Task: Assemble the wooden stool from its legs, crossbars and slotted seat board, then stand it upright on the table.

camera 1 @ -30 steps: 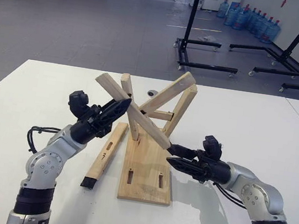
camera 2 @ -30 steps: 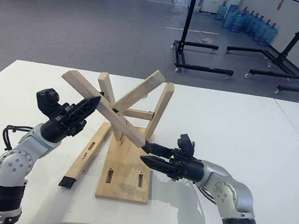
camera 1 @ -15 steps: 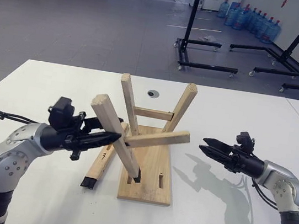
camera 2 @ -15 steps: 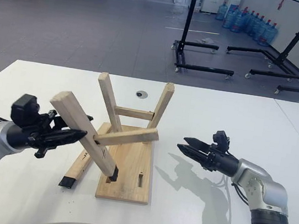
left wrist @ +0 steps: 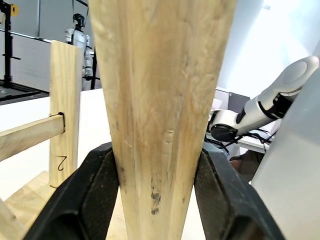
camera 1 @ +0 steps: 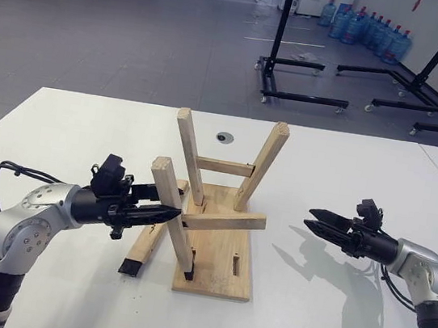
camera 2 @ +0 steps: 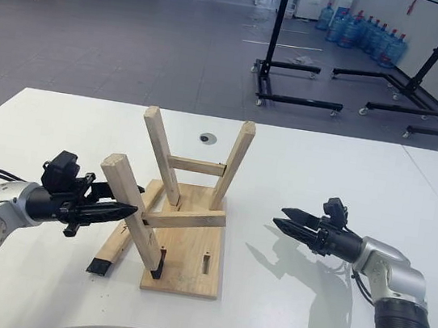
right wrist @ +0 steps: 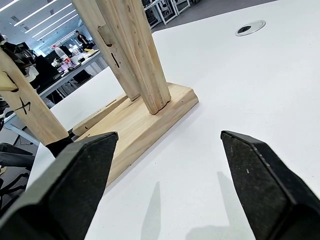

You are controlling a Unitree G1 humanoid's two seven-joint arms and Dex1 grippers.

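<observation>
Held leg is cut off by top & btm edges in left wrist view, so its ends can't be seen there. Left gripper fingers are cropped at btm edge. Joint btwn crossbar & held leg is masked by that gripper. Loose leg is partly covered likewise. Whether the foot is seated in a seat board slot can't be told. Right gripper fingers are clipped at btm edge.

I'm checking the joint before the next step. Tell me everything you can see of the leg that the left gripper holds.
The leg is a pale, square-cut wooden post with a dark tip at its lower end. It leans with its top toward the robot's left, and its lower end rests on the seat board at a slot. A crossbar juts from its middle. The left gripper clamps it mid-length.
</observation>
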